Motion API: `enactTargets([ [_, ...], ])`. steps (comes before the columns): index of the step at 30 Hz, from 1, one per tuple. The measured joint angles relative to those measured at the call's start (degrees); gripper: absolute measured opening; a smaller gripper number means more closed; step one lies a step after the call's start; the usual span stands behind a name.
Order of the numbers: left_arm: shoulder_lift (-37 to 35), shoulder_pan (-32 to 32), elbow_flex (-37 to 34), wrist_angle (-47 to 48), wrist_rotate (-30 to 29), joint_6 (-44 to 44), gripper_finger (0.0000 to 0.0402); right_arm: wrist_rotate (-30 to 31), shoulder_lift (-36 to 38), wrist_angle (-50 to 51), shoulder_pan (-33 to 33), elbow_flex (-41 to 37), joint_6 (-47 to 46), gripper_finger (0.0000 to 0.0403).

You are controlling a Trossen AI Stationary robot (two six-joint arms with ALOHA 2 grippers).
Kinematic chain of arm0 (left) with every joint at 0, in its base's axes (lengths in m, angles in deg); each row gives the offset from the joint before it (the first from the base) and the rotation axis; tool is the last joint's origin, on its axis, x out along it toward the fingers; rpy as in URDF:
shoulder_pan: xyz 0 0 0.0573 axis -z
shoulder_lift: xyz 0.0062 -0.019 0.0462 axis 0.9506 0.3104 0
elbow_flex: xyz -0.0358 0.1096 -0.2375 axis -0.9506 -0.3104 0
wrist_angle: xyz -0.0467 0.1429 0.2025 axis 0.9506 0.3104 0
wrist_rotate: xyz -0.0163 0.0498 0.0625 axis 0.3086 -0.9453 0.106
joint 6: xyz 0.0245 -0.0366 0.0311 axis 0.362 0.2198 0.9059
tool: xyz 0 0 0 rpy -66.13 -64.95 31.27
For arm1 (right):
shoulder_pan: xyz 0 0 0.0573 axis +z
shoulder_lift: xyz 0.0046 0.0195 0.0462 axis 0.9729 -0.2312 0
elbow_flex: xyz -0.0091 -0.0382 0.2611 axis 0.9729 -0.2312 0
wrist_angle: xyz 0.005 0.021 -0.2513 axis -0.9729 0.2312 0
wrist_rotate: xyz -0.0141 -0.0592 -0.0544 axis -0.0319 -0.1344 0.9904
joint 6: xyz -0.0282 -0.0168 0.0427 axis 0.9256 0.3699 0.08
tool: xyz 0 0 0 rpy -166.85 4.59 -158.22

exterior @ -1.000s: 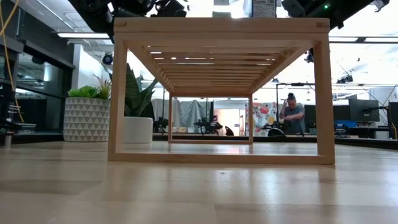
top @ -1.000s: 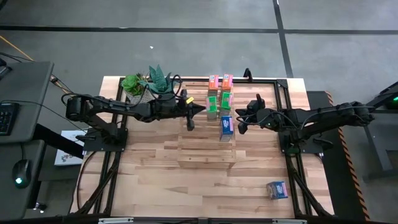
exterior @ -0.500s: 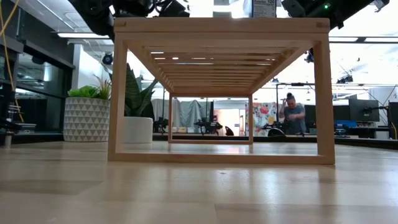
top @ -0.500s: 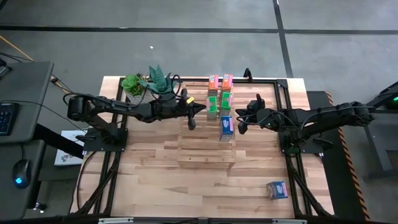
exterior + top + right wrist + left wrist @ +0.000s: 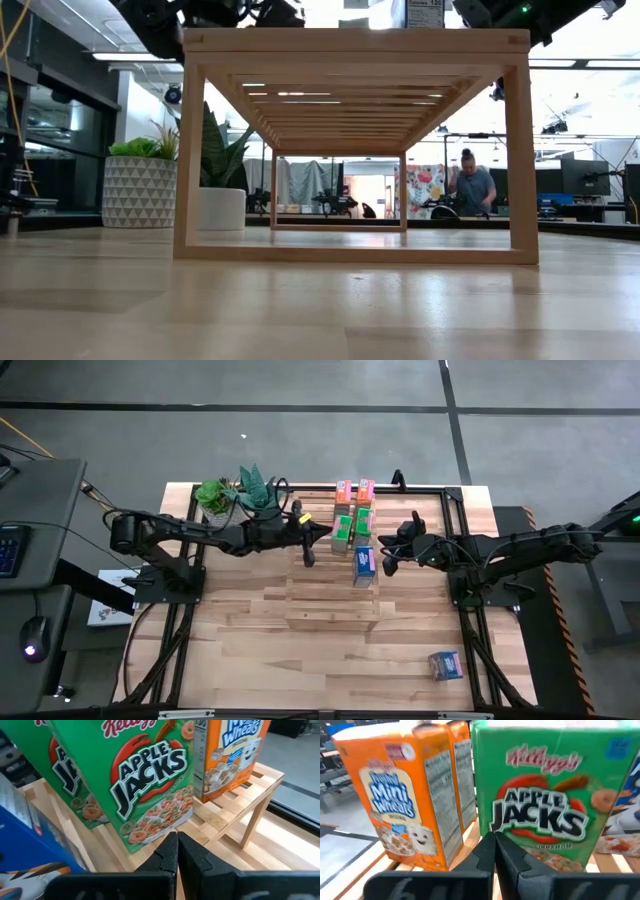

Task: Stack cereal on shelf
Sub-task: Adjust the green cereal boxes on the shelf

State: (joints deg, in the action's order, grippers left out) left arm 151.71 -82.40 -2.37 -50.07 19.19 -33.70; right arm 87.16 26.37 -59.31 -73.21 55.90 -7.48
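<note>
Cereal on rack: small cardboard cereal boxes, two orange (image 5: 354, 490), green (image 5: 343, 526) and one blue (image 5: 364, 562), stand upright in two short rows on the far right part of the rack top.
Stray box: a sixth small blue cereal box (image 5: 446, 665) lies on the wooden tabletop (image 5: 230, 650) near the right front corner, well apart from the rack.
Shelf: the large pale-wood slatted rack (image 5: 331, 605) sits mid-table, its near end bare.
Left gripper: the left gripper (image 5: 306, 546), fingers pressed together and empty, hangs over the rack just left of the green boxes.
Right gripper: the right gripper (image 5: 388, 559), fingers likewise pressed together and holding nothing, sits just right of the blue box.
Step in hand (judged): nudging the left green box into line with the closed left gripper.
Doing it well: push gently with the fingers shut, keep the box upright, and stop once it sits squarely in its row.
Risk: a sideways sweep could topple the rows.
Surroundings: two potted green plants (image 5: 236, 495) stand at the far left.
</note>
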Motion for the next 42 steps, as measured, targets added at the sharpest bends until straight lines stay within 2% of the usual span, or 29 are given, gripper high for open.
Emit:
enactTargets([
  [8,-4.55,0.68,0.04,5.80,0.23,-1.00,0.0000,-1.41,0.00,0.00,0.02,0.00,0.09,0.0000],
  [19,-4.65,4.63,0.04,9.46,0.60,-2.96,0.0000,-1.31,0.00,0.00,0.01,0.00,0.13,0.0000],
  [23,-4.39,4.68,0.04,9.34,6.18,-3.16,0.0000,-1.31,0.00,0.00,0.02,0.00,0.13,0.0000],
  [28,-4.04,4.66,0.00,9.35,7.74,-3.55,0.0000,-1.30,0.00,0.02,0.00,0.00,0.13,0.0000],
  [32,-4.04,4.61,0.02,8.99,13.29,-3.55,0.0000,-1.29,0.00,0.00,0.01,0.00,0.13,0.0000],
  [42,-2.27,4.60,0.02,5.80,13.00,-4.03,0.0000,-0.85,0.00,0.00,0.02,0.00,0.13,0.0000],
])
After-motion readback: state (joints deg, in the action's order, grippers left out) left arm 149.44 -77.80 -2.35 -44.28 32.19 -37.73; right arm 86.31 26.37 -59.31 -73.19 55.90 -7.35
